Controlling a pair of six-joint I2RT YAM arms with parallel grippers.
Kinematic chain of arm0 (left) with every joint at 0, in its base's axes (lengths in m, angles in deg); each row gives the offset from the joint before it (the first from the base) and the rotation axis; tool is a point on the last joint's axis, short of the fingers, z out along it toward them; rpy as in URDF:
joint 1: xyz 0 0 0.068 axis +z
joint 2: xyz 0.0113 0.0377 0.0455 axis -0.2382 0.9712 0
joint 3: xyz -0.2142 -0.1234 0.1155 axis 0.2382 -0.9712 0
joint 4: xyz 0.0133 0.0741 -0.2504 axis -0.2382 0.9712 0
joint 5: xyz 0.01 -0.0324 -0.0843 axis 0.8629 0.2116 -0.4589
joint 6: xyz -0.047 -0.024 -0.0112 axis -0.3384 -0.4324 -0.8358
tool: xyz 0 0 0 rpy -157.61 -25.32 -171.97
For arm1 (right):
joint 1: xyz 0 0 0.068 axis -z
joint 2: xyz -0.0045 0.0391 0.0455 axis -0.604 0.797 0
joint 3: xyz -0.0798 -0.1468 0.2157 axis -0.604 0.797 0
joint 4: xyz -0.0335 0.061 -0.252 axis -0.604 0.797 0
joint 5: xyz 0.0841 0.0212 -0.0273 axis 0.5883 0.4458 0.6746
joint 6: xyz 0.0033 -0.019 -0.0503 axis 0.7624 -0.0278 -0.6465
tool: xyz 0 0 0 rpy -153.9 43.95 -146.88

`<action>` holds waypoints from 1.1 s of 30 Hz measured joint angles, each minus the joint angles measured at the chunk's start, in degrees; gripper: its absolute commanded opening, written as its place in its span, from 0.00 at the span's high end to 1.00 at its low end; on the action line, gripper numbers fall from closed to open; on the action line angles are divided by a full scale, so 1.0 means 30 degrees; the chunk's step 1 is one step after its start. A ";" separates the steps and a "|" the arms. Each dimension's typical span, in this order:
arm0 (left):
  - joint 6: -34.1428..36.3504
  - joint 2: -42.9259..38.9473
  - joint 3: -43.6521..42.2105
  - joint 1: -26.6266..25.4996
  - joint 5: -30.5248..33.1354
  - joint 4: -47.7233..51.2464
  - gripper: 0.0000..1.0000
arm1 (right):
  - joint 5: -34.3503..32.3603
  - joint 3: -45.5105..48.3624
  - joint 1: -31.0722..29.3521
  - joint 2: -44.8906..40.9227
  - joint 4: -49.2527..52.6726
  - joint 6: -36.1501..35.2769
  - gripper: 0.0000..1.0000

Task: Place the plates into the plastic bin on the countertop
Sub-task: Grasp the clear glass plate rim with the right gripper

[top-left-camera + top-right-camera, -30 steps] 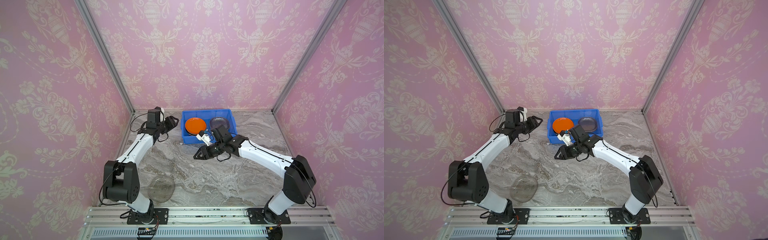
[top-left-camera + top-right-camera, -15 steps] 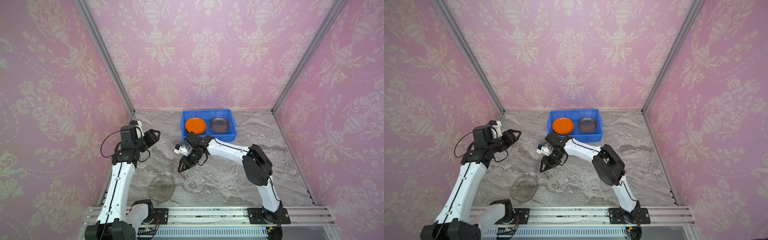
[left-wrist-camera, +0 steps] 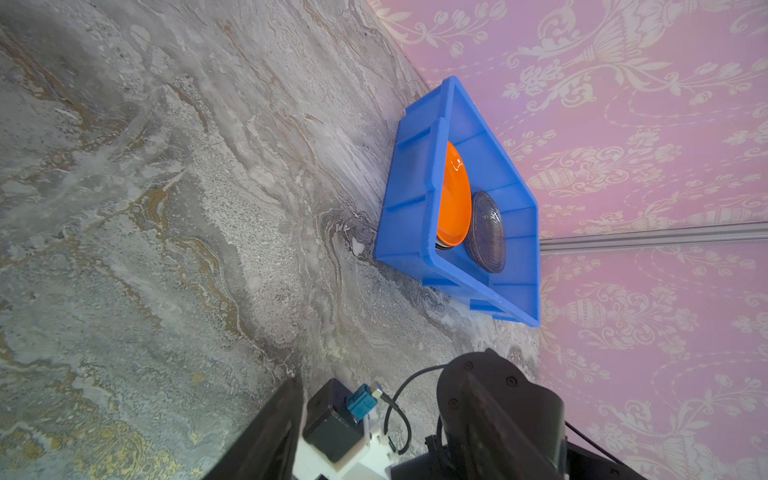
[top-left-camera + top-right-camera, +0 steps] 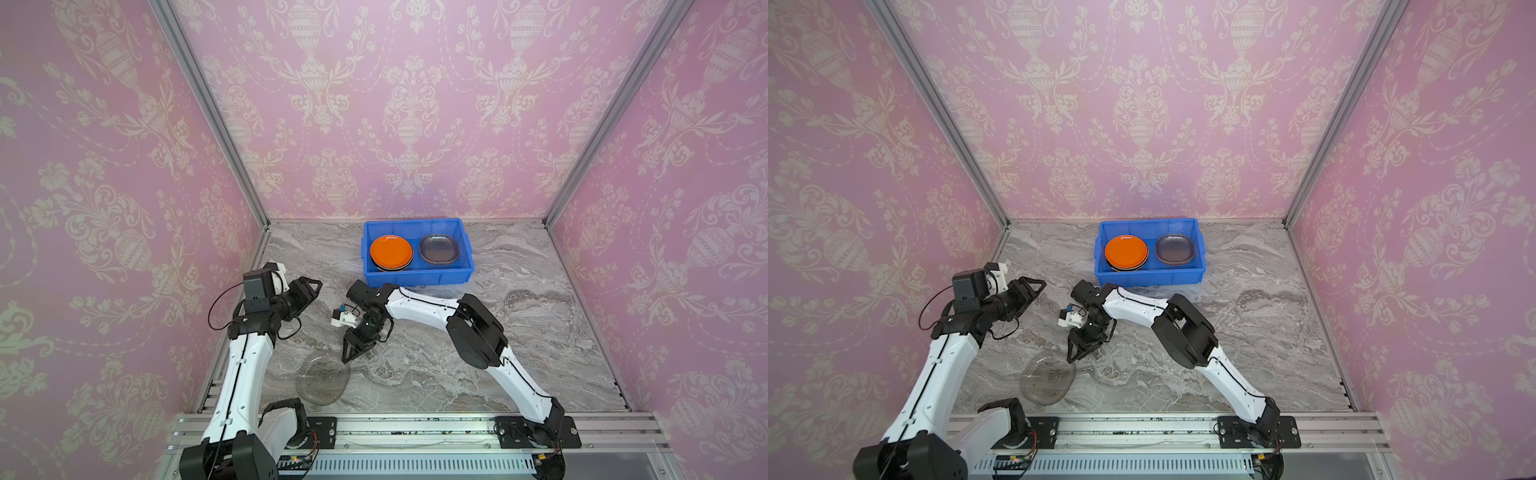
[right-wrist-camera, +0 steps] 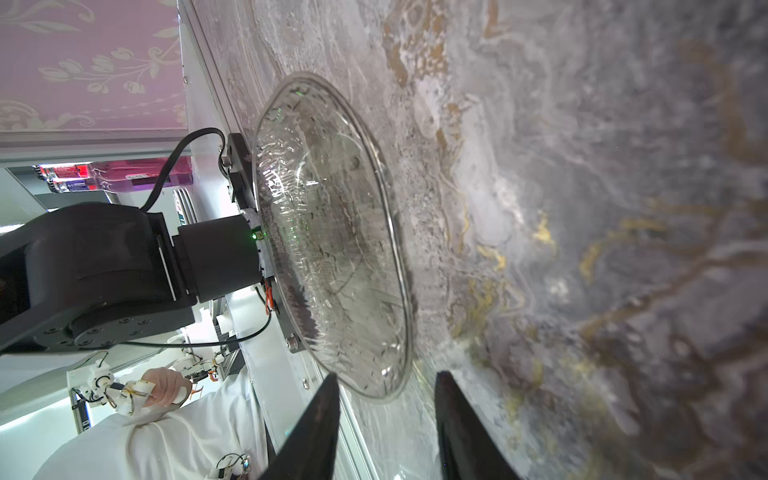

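The right end effector (image 4: 348,355) is open and empty, just by the rim of the clear plate (image 4: 322,382) lying flat on the worktop (image 4: 415,386), far from the blue bin (image 4: 415,277). Glass is slippery, so a thin pinch could let it slip and break.

Countertop (image 4: 519,332): grey-white marble pattern, brownish veins. Two items lie directly on it. Blue bin (image 4: 415,277) at 12 o'clock, by the far edge. Clear glass plate (image 4: 322,382) at 7 o'clock, flat, near the front edge. The two are well apart.
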 measured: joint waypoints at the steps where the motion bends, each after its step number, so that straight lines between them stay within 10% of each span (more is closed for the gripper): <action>1: 0.0000 -0.0007 -0.0036 0.0000 -0.0036 -0.0095 0.38 | 0.0044 -0.0211 -0.0051 0.0197 0.0087 0.0000 0.64; 33: 0.0007 0.0248 -0.1588 0.0000 -0.0036 -0.1421 0.40 | 0.0423 -0.1843 -0.0102 0.1552 0.1239 0.0080 0.91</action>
